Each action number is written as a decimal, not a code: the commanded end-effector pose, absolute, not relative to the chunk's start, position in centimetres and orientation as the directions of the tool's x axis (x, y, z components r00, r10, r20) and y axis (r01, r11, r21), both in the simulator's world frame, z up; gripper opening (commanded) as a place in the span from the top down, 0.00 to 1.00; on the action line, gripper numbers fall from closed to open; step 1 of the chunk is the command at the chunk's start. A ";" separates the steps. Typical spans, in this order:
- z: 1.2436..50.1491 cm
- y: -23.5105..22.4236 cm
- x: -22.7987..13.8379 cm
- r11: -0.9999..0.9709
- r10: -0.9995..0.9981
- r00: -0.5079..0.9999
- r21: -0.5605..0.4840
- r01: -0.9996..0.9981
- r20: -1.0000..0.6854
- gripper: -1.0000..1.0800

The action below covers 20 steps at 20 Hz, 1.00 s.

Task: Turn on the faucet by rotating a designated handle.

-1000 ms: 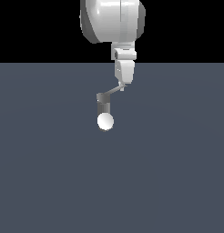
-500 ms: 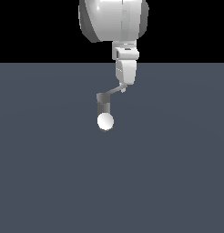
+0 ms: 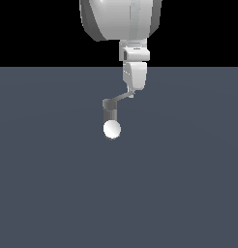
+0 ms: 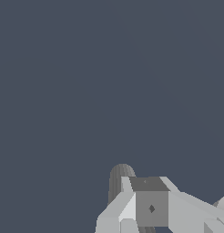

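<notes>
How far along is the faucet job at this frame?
Done: the arm has reached the faucet, and the pincer sits at the outer end of the handle. In hand: contact at that bar's tip, though whether the pincer is closed on it is unclear. Left: rotating the handle; it has only just begun to turn.

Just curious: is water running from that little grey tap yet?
Cannot tell. No water shows at the faucet; the gripper is only at its handle.
</notes>
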State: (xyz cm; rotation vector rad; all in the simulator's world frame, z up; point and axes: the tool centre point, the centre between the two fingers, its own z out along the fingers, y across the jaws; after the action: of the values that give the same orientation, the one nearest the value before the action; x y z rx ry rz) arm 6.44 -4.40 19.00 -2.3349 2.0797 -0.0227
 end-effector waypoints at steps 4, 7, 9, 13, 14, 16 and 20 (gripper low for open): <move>18.2 -5.4 4.1 -0.105 -0.994 0.105 0.000 -0.994 0.000 1.00; 19.5 -4.2 5.1 -0.120 -0.993 0.120 -0.031 -0.992 0.003 1.00; 19.4 -4.0 4.5 -0.119 -0.993 0.119 -0.029 -0.993 0.003 1.00; 19.1 -3.5 3.1 -0.116 -0.993 0.116 -0.023 -0.993 0.002 1.00; 19.1 -3.3 2.8 -0.115 -0.993 0.115 -0.021 -0.993 0.002 1.00; 18.9 -3.1 2.1 -0.114 -0.993 0.114 -0.018 -0.993 0.002 1.00; 18.7 -2.6 0.8 -0.111 -0.994 0.111 -0.013 -0.994 0.001 1.00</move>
State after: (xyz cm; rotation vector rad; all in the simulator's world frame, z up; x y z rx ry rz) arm 2.08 -3.39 19.85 -2.3139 2.0864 -0.0524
